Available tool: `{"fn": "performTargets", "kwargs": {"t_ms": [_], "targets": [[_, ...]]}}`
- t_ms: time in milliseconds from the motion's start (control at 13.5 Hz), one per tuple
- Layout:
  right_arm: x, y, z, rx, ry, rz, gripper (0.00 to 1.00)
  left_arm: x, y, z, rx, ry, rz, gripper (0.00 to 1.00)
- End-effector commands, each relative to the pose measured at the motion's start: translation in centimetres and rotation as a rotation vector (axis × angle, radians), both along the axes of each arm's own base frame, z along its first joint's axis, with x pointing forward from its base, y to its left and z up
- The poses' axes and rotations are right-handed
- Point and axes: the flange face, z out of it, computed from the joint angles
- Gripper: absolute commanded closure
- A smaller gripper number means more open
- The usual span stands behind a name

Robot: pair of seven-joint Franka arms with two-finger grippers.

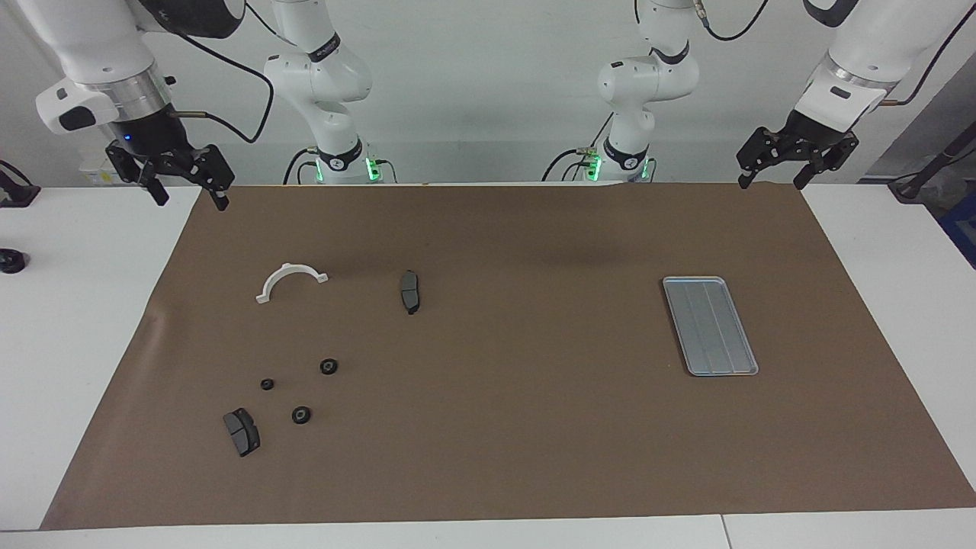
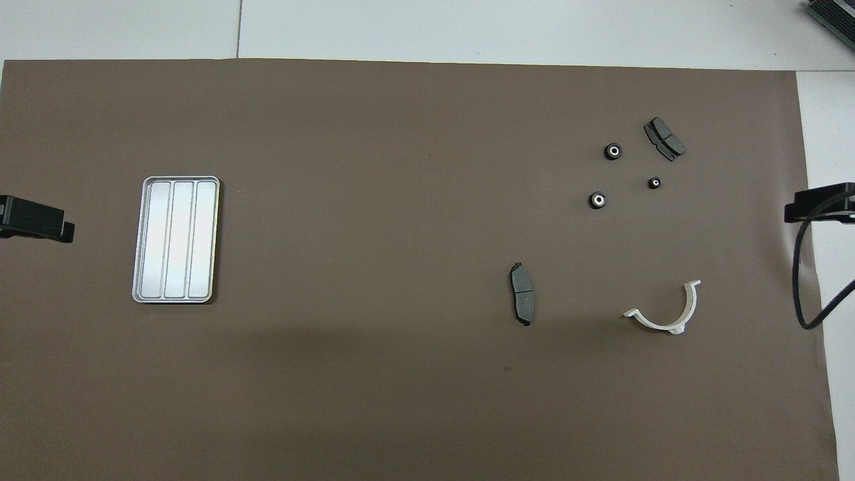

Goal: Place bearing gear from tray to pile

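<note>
The silver ridged tray [image 1: 709, 325] [image 2: 176, 239] lies toward the left arm's end of the brown mat, and nothing lies in it. Three small black bearing gears make up the pile [image 1: 301, 415] [image 2: 598, 200], loosely spread toward the right arm's end. My right gripper [image 1: 191, 198] hangs open and holds nothing, over the middle of the mat's edge at the right arm's end. Over the middle of the mat's edge at the left arm's end, my left gripper [image 1: 768, 183] is also open and holds nothing. In the overhead view only a black edge of each gripper shows.
A white half-ring [image 1: 290, 280] [image 2: 668, 314] and a dark brake pad [image 1: 410, 291] [image 2: 522, 302] lie nearer to the robots than the pile. A double brake pad [image 1: 242, 431] [image 2: 664, 138] lies beside the gears. A small black object [image 1: 9, 261] sits on the white table.
</note>
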Motion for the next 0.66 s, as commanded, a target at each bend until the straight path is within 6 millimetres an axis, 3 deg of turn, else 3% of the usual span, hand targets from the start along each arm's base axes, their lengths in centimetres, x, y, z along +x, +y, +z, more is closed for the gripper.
{"fn": "performTargets", "kwargs": {"t_ms": [0,74,591], "targets": [[-0.1,0.4,-0.8,-0.032,0.017,0.038,0.00,-0.9,0.3,0.2,0.014,0.005,-0.005,0.00],[-0.1,1.3,-0.9,-0.037,0.026,0.071,0.00,-0.9,0.3,0.2,0.014,0.005,-0.005,0.00],[-0.2,2.7,-1.5,-0.020,0.026,0.106,0.00,-0.9,0.3,0.2,0.014,0.005,-0.005,0.00]]}}
